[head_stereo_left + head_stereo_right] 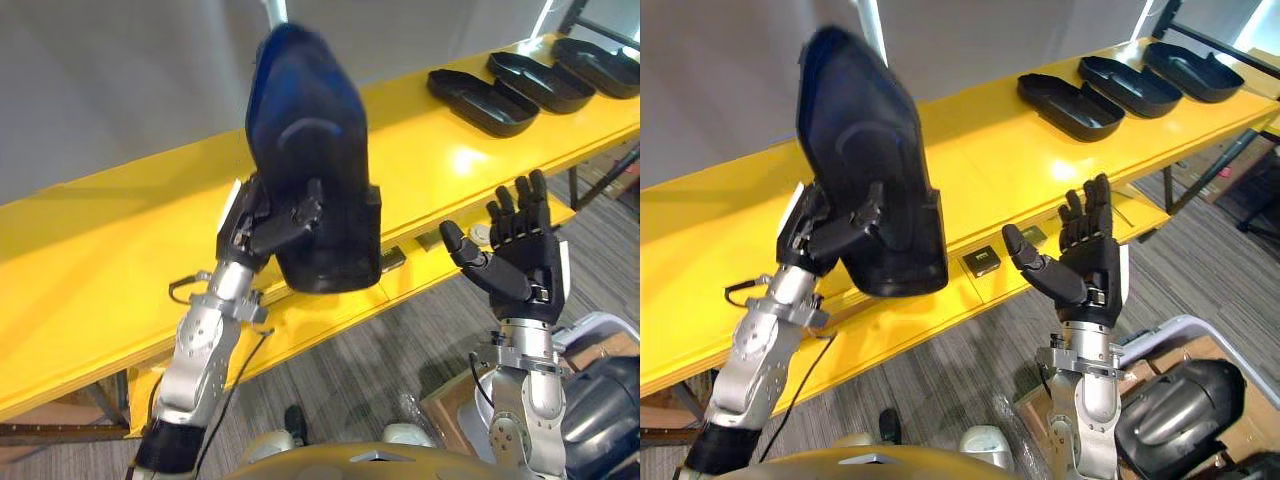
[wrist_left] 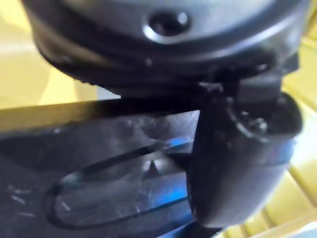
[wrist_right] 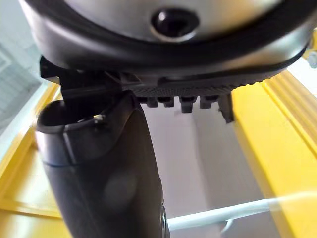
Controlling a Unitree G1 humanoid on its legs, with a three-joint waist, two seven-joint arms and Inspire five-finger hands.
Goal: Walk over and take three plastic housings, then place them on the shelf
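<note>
I see one black plastic housing [image 1: 310, 150] held upright clear of the surface, rounded end up and squared end down. The left hand [image 1: 262, 228] clamps it near its lower edge, and its glossy face shows an oval outline moulded into it. Three others lie in a slanted row at the far right end of the yellow bench [image 1: 120, 260], hollow side up like shallow trays: the nearest housing [image 1: 482, 100], the middle housing [image 1: 540, 80] and the farthest housing [image 1: 600, 65], neighbours apparently touching, though I can't be sure from here.
</note>
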